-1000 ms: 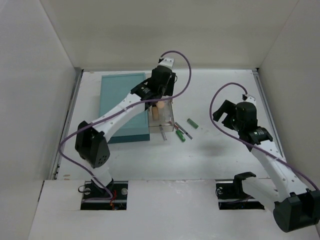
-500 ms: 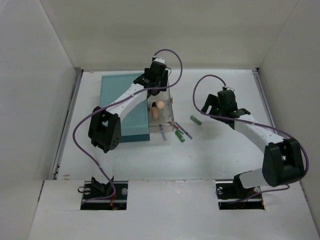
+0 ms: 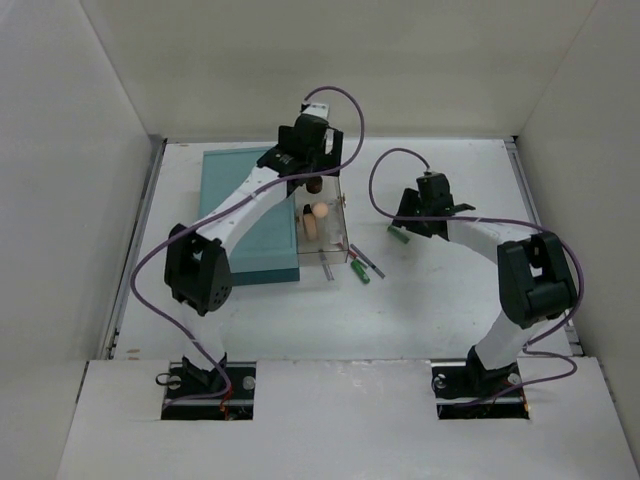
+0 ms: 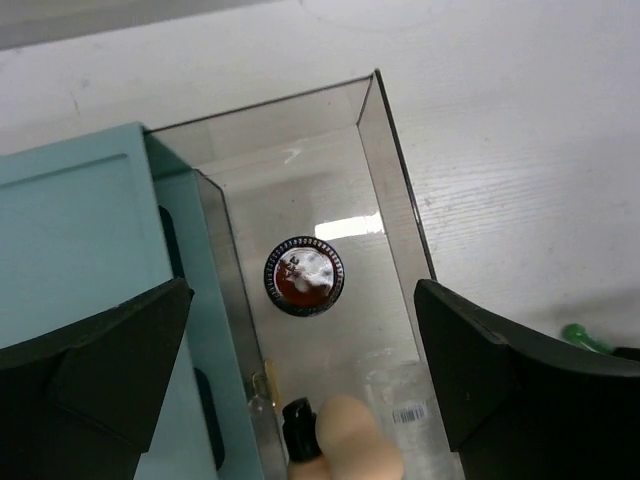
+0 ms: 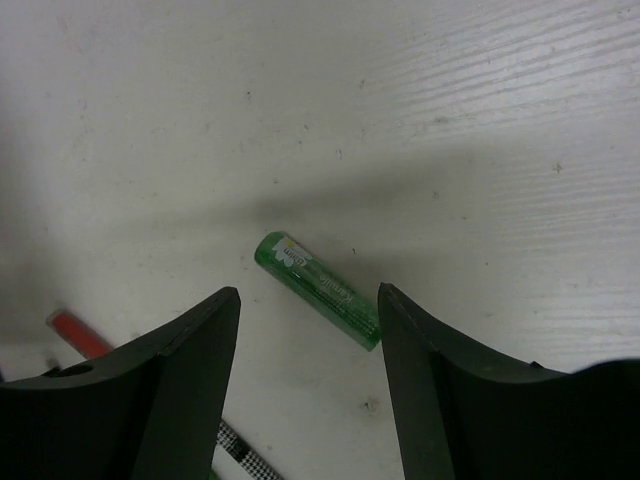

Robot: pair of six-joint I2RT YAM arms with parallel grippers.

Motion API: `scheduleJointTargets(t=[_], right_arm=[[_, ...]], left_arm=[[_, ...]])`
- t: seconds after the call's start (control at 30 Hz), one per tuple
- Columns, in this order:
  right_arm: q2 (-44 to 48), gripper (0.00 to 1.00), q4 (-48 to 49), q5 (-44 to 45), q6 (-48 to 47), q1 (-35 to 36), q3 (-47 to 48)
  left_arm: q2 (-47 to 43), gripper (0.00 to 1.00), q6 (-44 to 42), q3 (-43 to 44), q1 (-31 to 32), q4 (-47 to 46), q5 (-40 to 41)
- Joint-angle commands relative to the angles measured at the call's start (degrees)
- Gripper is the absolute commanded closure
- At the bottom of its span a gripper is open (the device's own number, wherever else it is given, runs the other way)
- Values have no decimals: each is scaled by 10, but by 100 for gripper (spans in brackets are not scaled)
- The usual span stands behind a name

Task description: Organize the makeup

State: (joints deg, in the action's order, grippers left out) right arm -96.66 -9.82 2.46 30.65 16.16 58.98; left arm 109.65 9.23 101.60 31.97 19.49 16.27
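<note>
Makeup (image 3: 320, 212) lies partly in the clear tray (image 4: 395, 200) — round brown piece (image 4: 304, 275) beneath the left gripper (image 4: 302, 295), fingers wide, empty. Right gripper (image 5: 308, 295) straddles a green tube (image 5: 318, 290) on the table (image 5: 500, 120), fingers part-spread, not touching — next, I judge, lower and pinch.

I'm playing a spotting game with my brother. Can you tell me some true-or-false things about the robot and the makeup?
1. The round brown piece lies inside the clear tray. True.
2. The right gripper is squeezing the green tube. False: its jaws stand apart on either side of the tube, which lies on the table.
3. The left gripper is open above the tray. True.
4. The peach sponge sits on top of the teal box. False: it is in the clear tray, beside the box.
</note>
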Motion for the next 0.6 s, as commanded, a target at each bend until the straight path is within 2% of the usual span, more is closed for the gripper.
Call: scheduleJointTargets(t=[0.0,0.1,0.2,0.37,0.47,0.57], right_arm=[[-13,38,32,-14,-9,2,30],[-25,44,31,-27,-9,3,28],[-27,45,36,-38,-5,3,13],[-26,45,41,-40,-1,3,4],[-26,44,40,-40,-3,3,9],[-13,40,39,-47,-10,8,25]], left_arm=[[-120,0,-4,-14,-13,-9,4],[-177,0,3,-67,-36,-16,11],[-238,0,17,-130,-71,-19,33],[-330,0,66,-251,-166,-14,47],[-365,0,110,-321,-227,-11,31],[-370,0,118,-360,-259,-7,-10]])
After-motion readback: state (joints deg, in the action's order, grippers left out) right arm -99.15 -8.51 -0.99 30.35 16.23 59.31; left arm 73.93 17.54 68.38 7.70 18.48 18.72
